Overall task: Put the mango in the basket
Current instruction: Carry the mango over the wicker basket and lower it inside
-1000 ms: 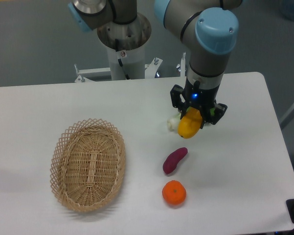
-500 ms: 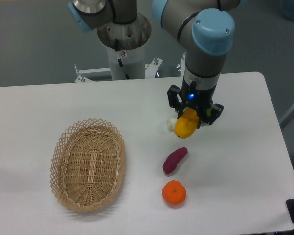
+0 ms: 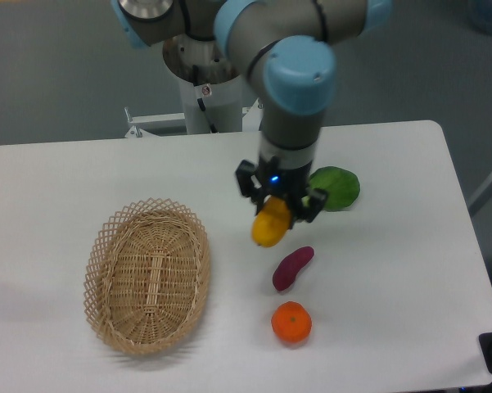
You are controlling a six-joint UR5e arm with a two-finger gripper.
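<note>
The yellow-orange mango [image 3: 269,228] hangs above the table, held in my gripper [image 3: 275,214], which is shut on its upper end. It sits right of the basket [image 3: 147,274], an oval tan wicker basket with a lattice rim lying on the left half of the white table. Nothing lies inside the basket. The mango is roughly a hand's width from the basket's right rim and above the purple sweet potato.
A purple sweet potato [image 3: 292,268] lies just below the held mango, and a round orange tangerine [image 3: 291,322] sits nearer the front edge. A green leafy vegetable [image 3: 336,187] lies right of the arm. The robot's base column [image 3: 206,74] stands at the table's back.
My gripper has carried the mango leftward toward the basket, uncovering the green vegetable behind it. The small pale item seen beside the mango earlier no longer shows.
</note>
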